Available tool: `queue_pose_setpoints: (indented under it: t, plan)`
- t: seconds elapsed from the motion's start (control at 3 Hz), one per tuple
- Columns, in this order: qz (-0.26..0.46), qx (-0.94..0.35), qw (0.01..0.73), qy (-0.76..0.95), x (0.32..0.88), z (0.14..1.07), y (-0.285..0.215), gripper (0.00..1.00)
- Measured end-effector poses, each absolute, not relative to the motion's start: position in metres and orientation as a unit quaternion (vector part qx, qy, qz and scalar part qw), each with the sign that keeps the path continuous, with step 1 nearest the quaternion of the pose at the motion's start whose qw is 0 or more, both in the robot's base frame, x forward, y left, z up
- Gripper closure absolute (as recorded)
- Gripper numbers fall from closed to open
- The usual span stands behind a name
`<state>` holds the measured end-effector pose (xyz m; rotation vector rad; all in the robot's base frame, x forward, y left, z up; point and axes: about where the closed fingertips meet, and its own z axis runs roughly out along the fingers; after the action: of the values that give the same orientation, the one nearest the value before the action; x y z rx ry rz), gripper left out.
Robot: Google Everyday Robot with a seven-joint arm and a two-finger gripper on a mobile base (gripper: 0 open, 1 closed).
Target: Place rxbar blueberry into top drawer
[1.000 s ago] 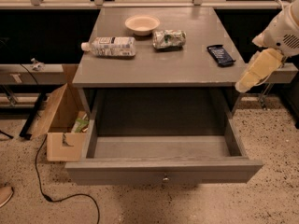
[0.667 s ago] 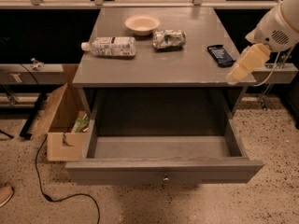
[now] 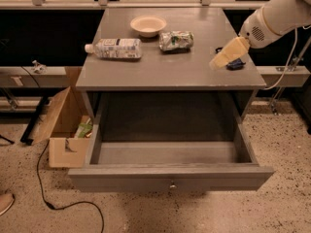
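Observation:
The rxbar blueberry (image 3: 236, 65) lies near the right edge of the grey table top (image 3: 160, 72). Only a dark blue corner of it shows behind my arm. My gripper (image 3: 218, 62), pale beige, hangs well above the table top, right in front of the bar and to its left. The top drawer (image 3: 170, 177) is pulled wide open below the table. Its inside is bare, and the round knob (image 3: 172, 184) sits at the middle of its front panel.
A plastic bottle (image 3: 115, 48) lies on its side at the table's left. A pale bowl (image 3: 148, 25) and a green-and-white snack bag (image 3: 176, 40) sit at the back. An open cardboard box (image 3: 62, 130) and a black cable (image 3: 46, 188) are on the floor at left.
My gripper has moved from beyond the table's right front corner up and leftward, over the table top, and now covers most of the blue bar.

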<state>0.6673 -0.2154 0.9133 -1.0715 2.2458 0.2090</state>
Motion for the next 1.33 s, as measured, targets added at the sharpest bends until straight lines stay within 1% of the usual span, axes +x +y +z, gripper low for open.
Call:
queue_pose_setpoints:
  t: [0.33, 1.0, 1.33]
  plan:
    - [0.084, -0.358, 0.323, 0.872, 0.705, 0.889, -0.210, 0.00]
    - [0.105, -0.327, 0.310, 0.886, 0.734, 0.856, -0.202, 0.00]
    - [0.111, -0.301, 0.313, 0.894, 0.742, 0.845, -0.212, 0.00]
